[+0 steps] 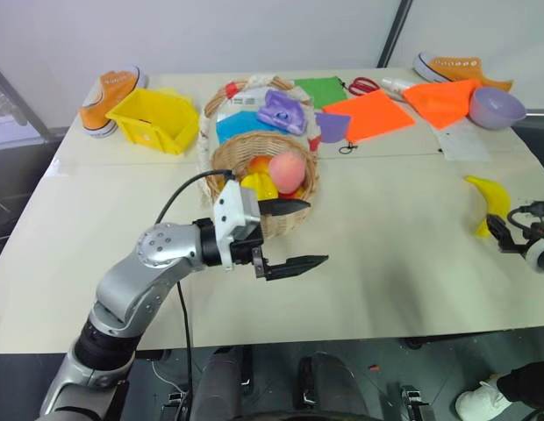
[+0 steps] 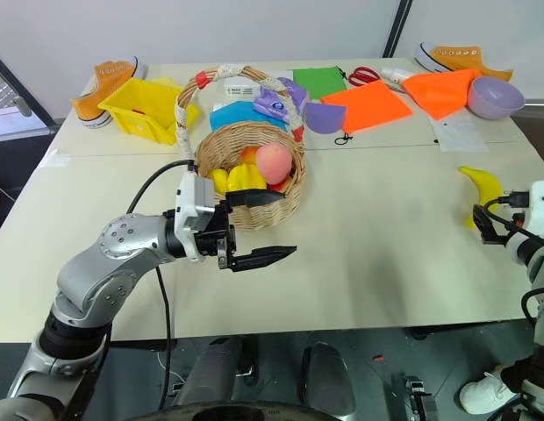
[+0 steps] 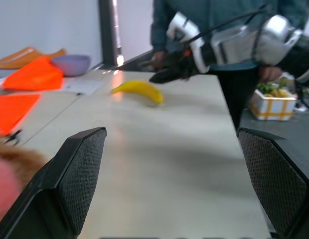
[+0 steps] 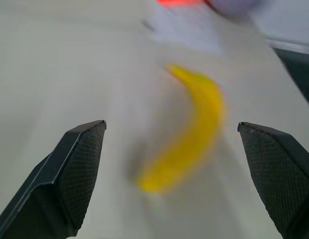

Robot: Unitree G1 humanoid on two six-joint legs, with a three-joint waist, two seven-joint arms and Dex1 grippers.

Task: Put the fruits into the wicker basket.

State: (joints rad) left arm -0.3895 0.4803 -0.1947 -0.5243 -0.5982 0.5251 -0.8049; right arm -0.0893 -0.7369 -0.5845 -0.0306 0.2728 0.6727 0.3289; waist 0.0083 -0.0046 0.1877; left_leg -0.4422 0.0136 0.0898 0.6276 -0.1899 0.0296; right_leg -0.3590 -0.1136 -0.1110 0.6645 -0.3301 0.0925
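Note:
The wicker basket [image 1: 309,186] stands mid-table with a pinkish-red peach [image 1: 288,169] and yellow pieces [image 1: 259,186] inside. My left gripper [image 1: 298,235] hangs open just in front of the basket, pointing right, clear of the basket's front wall, nothing between its fingers. The yellow banana [image 1: 489,200] lies on the table near the right edge. My right gripper [image 2: 483,224] is open just short of the banana's near end. In the right wrist view the banana [image 4: 192,139] lies ahead between the spread fingers, untouched.
A yellow plastic bin [image 1: 153,118] and an orange shoe [image 1: 105,98] sit at the back left. Orange cloths [image 1: 368,114], a purple bowl [image 1: 496,107], scissors [image 1: 364,85] and another shoe [image 1: 456,66] lie at the back right. A person [image 3: 219,15] stands beyond the table's right edge.

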